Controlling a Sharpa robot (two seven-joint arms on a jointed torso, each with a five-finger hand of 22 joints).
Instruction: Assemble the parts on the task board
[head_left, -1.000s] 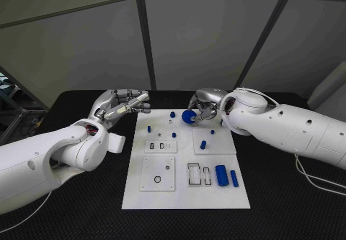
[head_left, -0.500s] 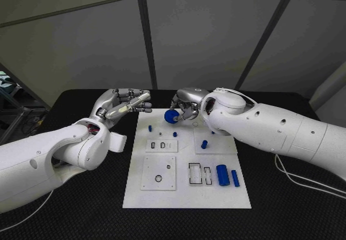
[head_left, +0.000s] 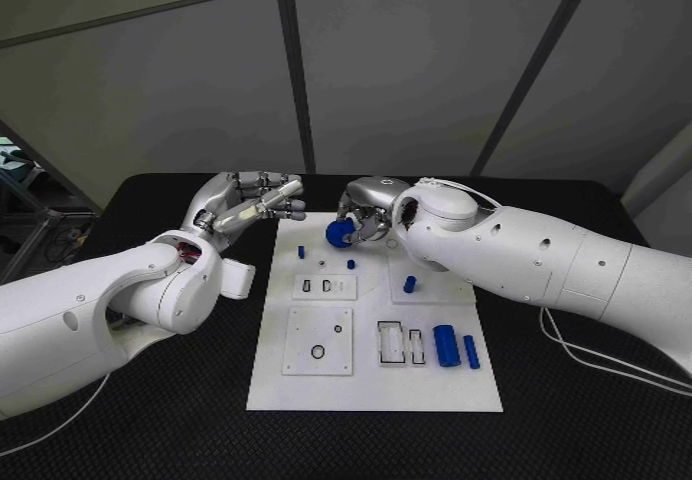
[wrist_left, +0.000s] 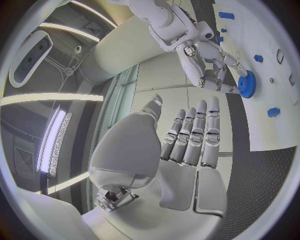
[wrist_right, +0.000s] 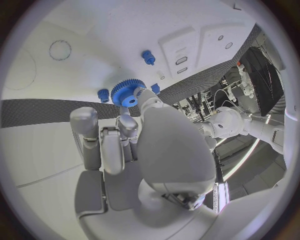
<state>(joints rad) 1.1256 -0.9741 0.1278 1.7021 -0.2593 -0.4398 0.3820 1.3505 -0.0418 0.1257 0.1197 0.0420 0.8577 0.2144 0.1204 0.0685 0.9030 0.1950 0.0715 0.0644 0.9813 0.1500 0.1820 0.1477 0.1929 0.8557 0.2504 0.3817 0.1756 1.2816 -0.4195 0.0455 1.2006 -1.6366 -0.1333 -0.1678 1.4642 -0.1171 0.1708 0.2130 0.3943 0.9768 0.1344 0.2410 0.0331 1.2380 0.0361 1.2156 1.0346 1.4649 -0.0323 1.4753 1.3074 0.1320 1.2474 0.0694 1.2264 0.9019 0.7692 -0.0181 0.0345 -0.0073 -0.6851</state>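
Right hand (head_left: 369, 213) pinching a toothed blue gear (head_left: 340, 234) above the white task board (head_left: 372, 390); left hand (head_left: 245, 204) empty, fingers extended.

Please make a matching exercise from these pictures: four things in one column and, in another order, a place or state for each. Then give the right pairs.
Things:
1. blue gear
2. left hand
3. large blue cylinder
4. task board

Places or states:
A. lying at the near right of the board, beside a thinner blue pin
B. white, flat on the black table
C. held by the right hand at the board's far edge
D. raised past the board's far left corner, holding nothing

Pairs: 1-C, 2-D, 3-A, 4-B
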